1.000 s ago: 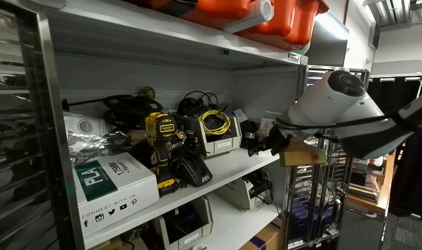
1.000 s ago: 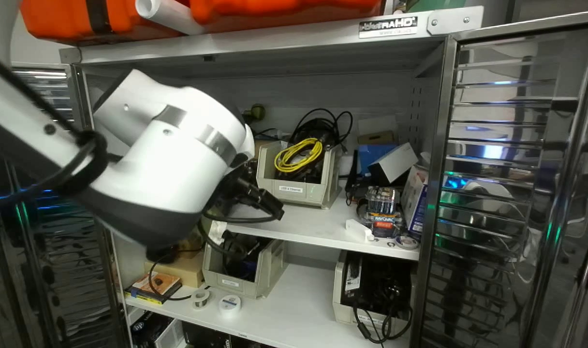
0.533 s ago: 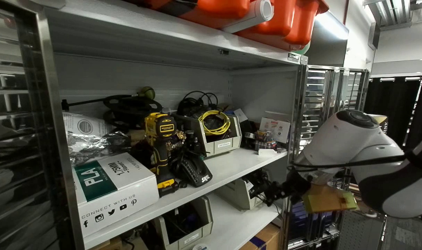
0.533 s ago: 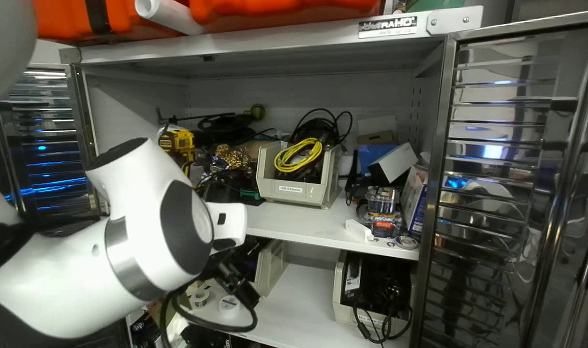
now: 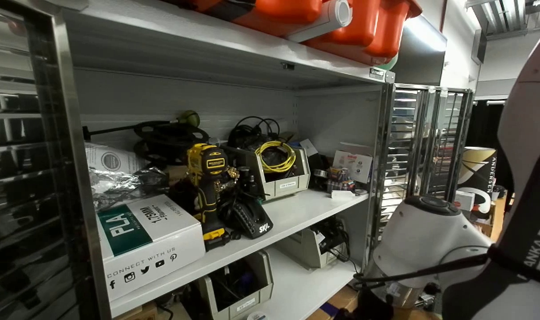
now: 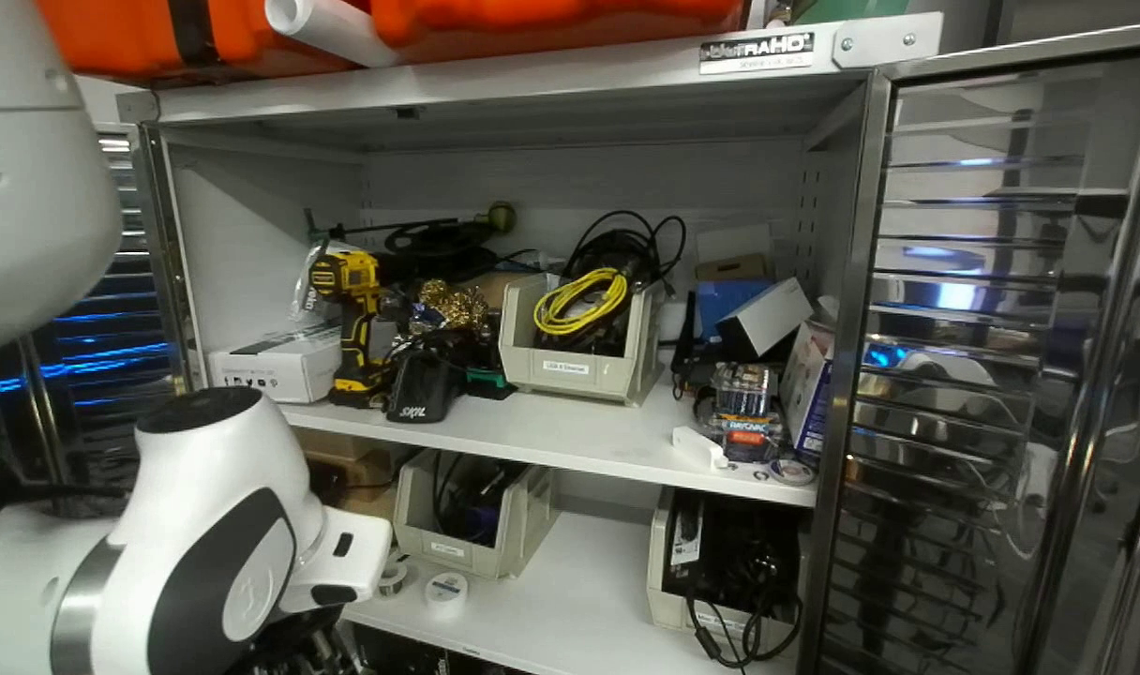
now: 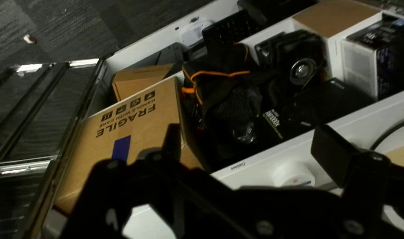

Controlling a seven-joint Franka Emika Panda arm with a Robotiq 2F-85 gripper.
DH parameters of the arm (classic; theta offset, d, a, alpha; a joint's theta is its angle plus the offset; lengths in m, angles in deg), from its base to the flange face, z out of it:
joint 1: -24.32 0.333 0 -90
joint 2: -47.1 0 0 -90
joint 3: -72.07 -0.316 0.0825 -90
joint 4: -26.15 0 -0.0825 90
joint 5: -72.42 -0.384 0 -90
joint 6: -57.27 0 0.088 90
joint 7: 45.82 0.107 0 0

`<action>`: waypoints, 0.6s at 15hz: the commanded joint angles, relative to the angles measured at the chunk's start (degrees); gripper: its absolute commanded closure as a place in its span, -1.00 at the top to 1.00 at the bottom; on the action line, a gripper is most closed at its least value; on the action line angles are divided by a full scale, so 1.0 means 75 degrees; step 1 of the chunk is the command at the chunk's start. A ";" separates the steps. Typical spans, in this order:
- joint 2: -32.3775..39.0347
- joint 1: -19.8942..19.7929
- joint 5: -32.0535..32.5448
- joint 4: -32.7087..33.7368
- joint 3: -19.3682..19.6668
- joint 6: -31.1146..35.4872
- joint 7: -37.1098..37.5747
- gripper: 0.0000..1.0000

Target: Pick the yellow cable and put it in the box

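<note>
The yellow cable (image 5: 282,168) is a loose coil lying on top of black cables in a grey open-front bin (image 5: 287,186) on the cabinet's upper shelf. In an exterior view the cable (image 6: 558,328) also shows at the mouth of the same bin (image 6: 565,380). Which box the task means is not clear from the frames. My gripper (image 7: 250,139) is open in the wrist view, with nothing between its fingers. It is well below and in front of the cable, facing the lower shelves. In both exterior views its fingers are mostly hidden or cut off.
A yellow drill (image 6: 350,281) and a white PLA box (image 5: 163,240) share the upper shelf. Grey bins (image 6: 453,553) and a white round spool (image 6: 446,592) stand below. A cardboard box (image 7: 149,126) is under the gripper. A louvred cabinet door (image 6: 982,375) stands open.
The arm and gripper have moved down, away from the upper shelf, uncovering the drill and the white box. The yellow cable and its bin have not moved.
</note>
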 commanded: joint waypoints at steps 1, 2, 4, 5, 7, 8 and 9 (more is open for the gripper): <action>0.0144 -0.0141 -0.0072 0.0012 -0.0210 0.0010 -0.0064 1.00; 0.0227 -0.0210 -0.0084 0.0024 -0.0289 0.0016 -0.0101 1.00; 0.0250 -0.0280 -0.0085 0.0027 -0.0310 0.0021 -0.0148 1.00; 0.0250 -0.0316 -0.0085 0.0027 -0.0310 0.0022 -0.0170 1.00; 0.0250 -0.0355 -0.0085 0.0027 -0.0309 0.0024 -0.0186 1.00; 0.0250 -0.0358 -0.0085 0.0027 -0.0310 0.0024 -0.0189 1.00; 0.0250 -0.0358 -0.0085 0.0027 -0.0312 0.0025 -0.0189 1.00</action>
